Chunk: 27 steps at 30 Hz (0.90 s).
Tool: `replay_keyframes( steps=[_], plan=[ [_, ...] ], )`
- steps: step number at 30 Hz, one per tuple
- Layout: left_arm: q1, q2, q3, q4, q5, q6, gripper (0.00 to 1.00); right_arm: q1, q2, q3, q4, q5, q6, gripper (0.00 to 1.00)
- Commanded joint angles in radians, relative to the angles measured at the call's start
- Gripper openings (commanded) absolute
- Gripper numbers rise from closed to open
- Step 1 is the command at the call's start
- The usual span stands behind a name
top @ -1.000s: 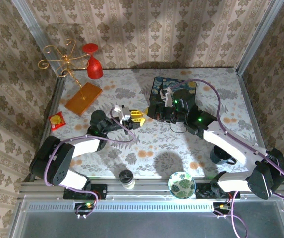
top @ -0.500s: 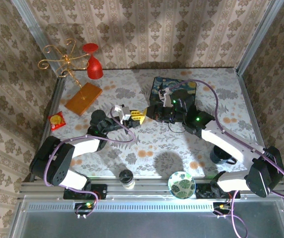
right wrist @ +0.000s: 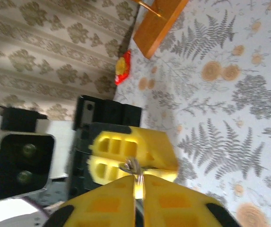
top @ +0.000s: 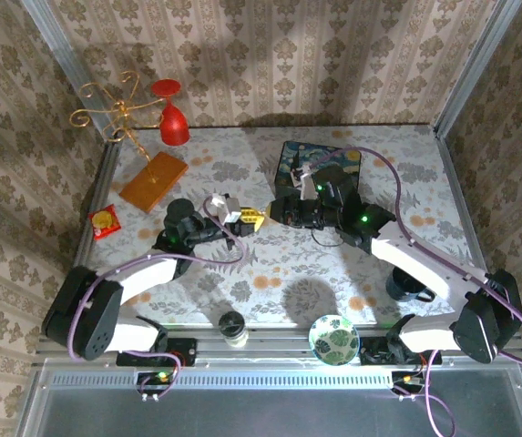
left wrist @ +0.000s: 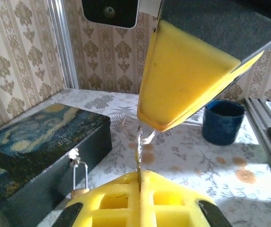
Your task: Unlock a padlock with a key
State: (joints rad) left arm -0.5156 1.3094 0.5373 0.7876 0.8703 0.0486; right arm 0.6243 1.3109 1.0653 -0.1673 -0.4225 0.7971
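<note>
Change: we see left tool [left wrist: 140, 185] now clamped on key [left wrist: 138, 151] | right tool [right wrist: 138, 189] tips at key's other end, its grip we cannot tell | arms meet mid-table | padlock [left wrist: 80, 189] hangs on box [left wrist: 31, 142], far edge

tabletop far-left corner: gold wire ornament [top: 106, 109], red goblet [top: 173, 123], orange block [top: 154, 180] | left edge: red packet [top: 105, 221] | near edge: green bowl [top: 334, 337]

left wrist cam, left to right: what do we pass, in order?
padlock → key → blue cup
</note>
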Motion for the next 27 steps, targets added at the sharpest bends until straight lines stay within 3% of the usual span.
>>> replay_keyframes(
  steps=[1,3,6,9,12,17,21,27],
  plan=[
    [0.0,-0.123,0.117,-0.521,-0.04,0.211,0.0,-0.014,-0.074,0.071,-0.19,0.073,-0.181,0.28],
    [-0.003,-0.165,0.206,-0.833,-0.121,0.328,0.0,-0.017,-0.113,0.09,-0.249,0.111,-0.276,0.36],
    [-0.012,-0.161,0.346,-1.163,-0.222,0.419,0.0,-0.017,-0.163,0.083,-0.251,0.136,-0.39,0.39],
    [-0.018,-0.137,0.484,-1.401,-0.223,0.514,0.0,-0.017,-0.193,0.066,-0.221,0.163,-0.483,0.39],
    [-0.038,-0.113,0.608,-1.583,-0.295,0.6,0.0,-0.017,-0.199,0.05,-0.151,0.128,-0.546,0.39],
    [-0.089,-0.075,0.756,-1.747,-0.343,0.694,0.0,-0.017,-0.142,0.041,-0.014,-0.093,-0.623,0.4],
    [-0.136,-0.054,0.803,-1.806,-0.373,0.727,0.0,-0.015,-0.027,0.125,-0.045,-0.292,-0.663,0.34],
    [-0.153,-0.038,0.819,-1.827,-0.377,0.735,0.0,-0.002,0.035,0.142,-0.039,-0.406,-0.69,0.33]
  ],
)
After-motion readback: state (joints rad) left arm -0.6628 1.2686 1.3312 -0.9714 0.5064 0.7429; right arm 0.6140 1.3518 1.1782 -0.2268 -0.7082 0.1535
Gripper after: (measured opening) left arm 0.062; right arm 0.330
